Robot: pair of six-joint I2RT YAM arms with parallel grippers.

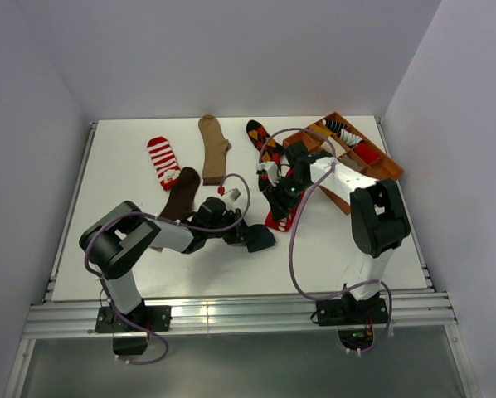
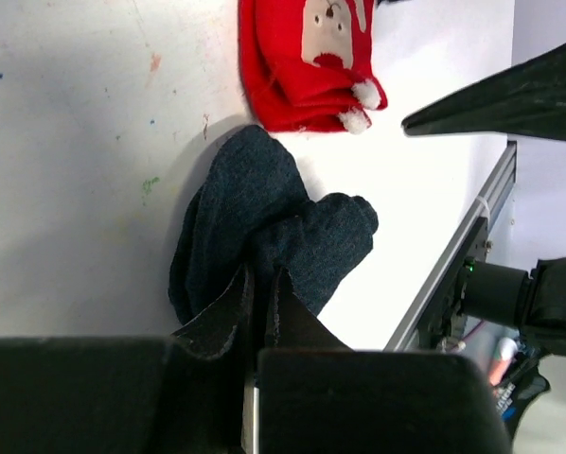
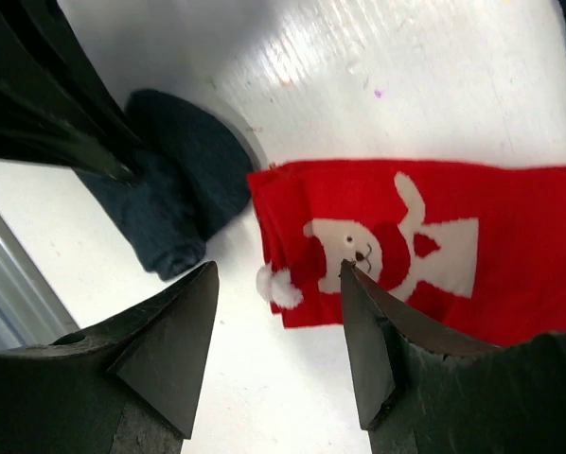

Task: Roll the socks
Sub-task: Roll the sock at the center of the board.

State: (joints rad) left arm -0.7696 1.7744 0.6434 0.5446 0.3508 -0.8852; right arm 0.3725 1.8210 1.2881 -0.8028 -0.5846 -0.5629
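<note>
**Q:** What does the overhead view show?

**A:** A white surface (image 1: 115, 174) with walls on three sides. At the back lie a red-white striped sock (image 1: 163, 162), a tan sock (image 1: 213, 143) and a black argyle sock (image 1: 259, 135). A dark brown sock (image 1: 182, 192) lies just in front of the striped one. A wooden tray (image 1: 386, 172) sits at the back right with socks in it. Both arms reach toward the middle, where the right arm and its cable cover much of the red sock (image 1: 277, 220).

**Q:** And the left wrist camera?

**A:** The left jaws are pinched narrow on a fold of the bunched navy sock (image 2: 264, 218). The red sock lies just beyond it. The other arm's dark tip juts in at upper right. A metal rail (image 2: 472, 227) edges the surface on the right.

**Q:** And the right wrist camera?

**A:** The right jaws stand wide, holding nothing, above the end of the red sock that bears a white figure in a bobble hat. The navy sock sits just left of it, partly hidden by the left arm's dark fingers (image 3: 46, 95).
</note>
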